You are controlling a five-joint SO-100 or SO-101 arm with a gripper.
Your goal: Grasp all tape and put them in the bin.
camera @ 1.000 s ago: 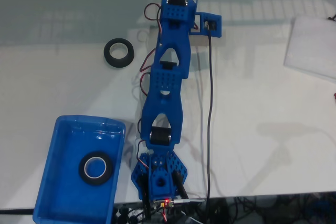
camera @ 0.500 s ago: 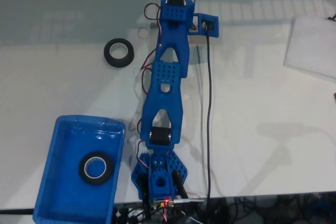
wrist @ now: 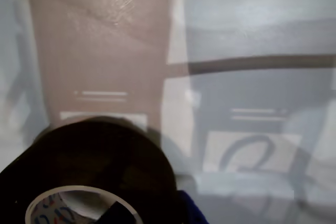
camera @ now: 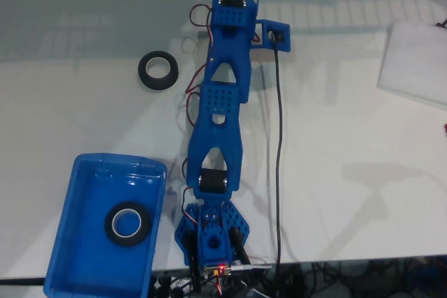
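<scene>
My gripper (wrist: 152, 211) bears on a third tape roll (wrist: 89, 177) far from the bin (camera: 77, 263); whether it grips, I cannot tell. One roll (camera: 127, 223) lies binned, another (camera: 158, 70) waits on the worktop (camera: 335, 137). Next, I judge: secure, carry binward.

Black tape rolls (camera: 158, 70) (camera: 128, 224) (wrist: 89, 171), pale cores; bright blue bin (camera: 77, 256); blue arm (camera: 220, 116); white table (camera: 349, 144)

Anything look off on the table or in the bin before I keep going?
Nothing stands out. One tape roll lies flat inside the bin, another lies flat on the table left of the arm in the fixed view, and a third fills the wrist view's lower left.
</scene>
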